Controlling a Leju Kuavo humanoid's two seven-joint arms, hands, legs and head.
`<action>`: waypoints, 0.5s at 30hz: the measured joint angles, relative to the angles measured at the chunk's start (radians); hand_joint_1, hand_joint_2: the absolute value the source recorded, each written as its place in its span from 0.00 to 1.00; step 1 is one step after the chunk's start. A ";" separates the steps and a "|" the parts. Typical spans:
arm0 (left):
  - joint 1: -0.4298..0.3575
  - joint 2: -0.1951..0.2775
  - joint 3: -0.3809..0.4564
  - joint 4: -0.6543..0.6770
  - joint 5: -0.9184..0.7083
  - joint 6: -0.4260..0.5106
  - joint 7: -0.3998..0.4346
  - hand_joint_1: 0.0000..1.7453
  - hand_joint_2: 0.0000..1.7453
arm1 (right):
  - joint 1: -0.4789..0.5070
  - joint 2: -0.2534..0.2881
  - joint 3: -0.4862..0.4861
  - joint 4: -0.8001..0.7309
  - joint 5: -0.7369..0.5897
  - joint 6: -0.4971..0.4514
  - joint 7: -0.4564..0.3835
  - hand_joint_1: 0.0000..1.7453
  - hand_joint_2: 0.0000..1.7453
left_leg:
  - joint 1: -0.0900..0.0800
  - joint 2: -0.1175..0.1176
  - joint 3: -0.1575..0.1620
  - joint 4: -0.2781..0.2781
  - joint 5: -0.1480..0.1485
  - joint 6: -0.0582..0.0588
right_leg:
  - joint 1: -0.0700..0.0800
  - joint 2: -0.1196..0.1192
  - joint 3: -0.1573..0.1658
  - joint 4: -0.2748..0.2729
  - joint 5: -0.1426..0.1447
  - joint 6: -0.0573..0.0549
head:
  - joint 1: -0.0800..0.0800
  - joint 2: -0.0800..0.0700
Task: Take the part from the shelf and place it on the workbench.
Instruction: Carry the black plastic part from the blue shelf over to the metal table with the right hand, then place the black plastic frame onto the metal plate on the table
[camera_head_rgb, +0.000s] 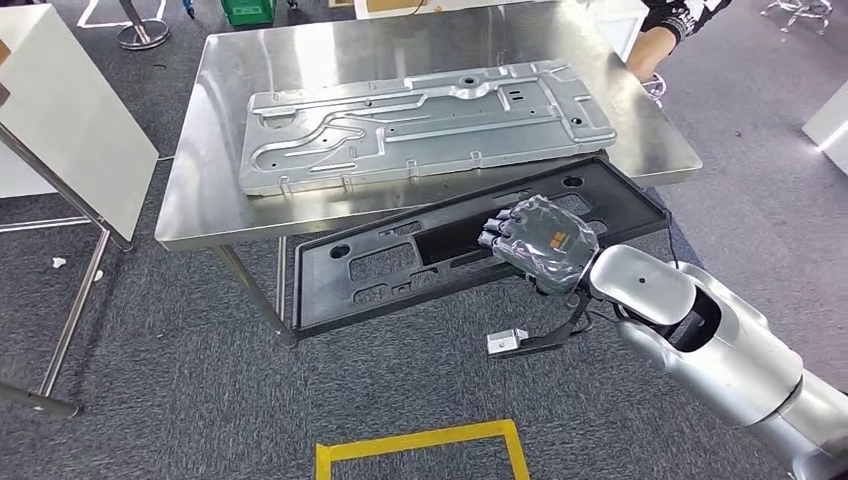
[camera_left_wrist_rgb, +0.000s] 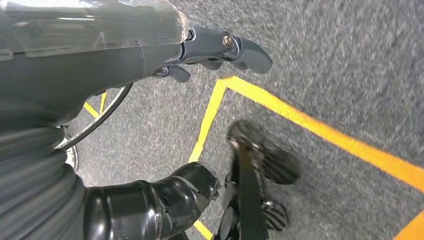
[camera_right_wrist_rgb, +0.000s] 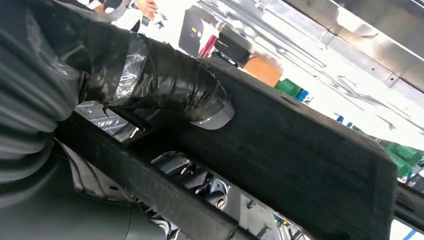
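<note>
While the black part (camera_head_rgb: 440, 250) hangs in my right hand (camera_head_rgb: 540, 240), the job stands roughly midway, by my reading: the panel is off the shelf and carried up to the workbench (camera_head_rgb: 190, 200), but not yet laid on it. From the head camera, the long black frame sits at about five o'clock of the steel top, its far edge reaching over the bench's near rim at the right; I cannot tell whether they touch. My right fingers are wrapped around one of its bars, thumb (camera_right_wrist_rgb: 200, 100) pressed to the flat face in the wrist view. A stamped grey metal panel (camera_head_rgb: 420, 125) covers much of the bench. My left hand (camera_left_wrist_rgb: 220, 50) points at the carpet, fingers loosely apart, holding nothing. Still to do: lift, clear the rim, set down.
</note>
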 joint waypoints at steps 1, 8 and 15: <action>-0.001 0.002 0.000 0.000 0.000 0.000 0.002 0.00 1.00 | -0.001 0.000 0.001 0.000 0.000 0.000 0.000 1.00 1.00 | -0.008 0.000 0.013 -0.057 0.044 0.016 | 0.004 0.002 0.007 0.000 -0.004 0.000 | 0.001 0.000; 0.000 0.004 0.003 0.000 -0.003 0.004 0.015 0.00 1.00 | -0.002 0.000 0.010 0.007 -0.003 0.002 0.000 1.00 1.00 | -0.026 -0.007 0.040 -0.163 0.099 0.016 | 0.003 0.002 0.009 -0.006 -0.009 0.009 | 0.003 0.000; 0.000 0.003 0.009 0.000 -0.015 0.007 0.015 0.00 1.00 | -0.003 0.000 0.014 0.011 -0.006 0.002 0.001 1.00 1.00 | -0.029 -0.012 0.040 -0.158 0.090 0.034 | -0.004 -0.001 0.018 -0.018 -0.008 0.028 | 0.003 0.000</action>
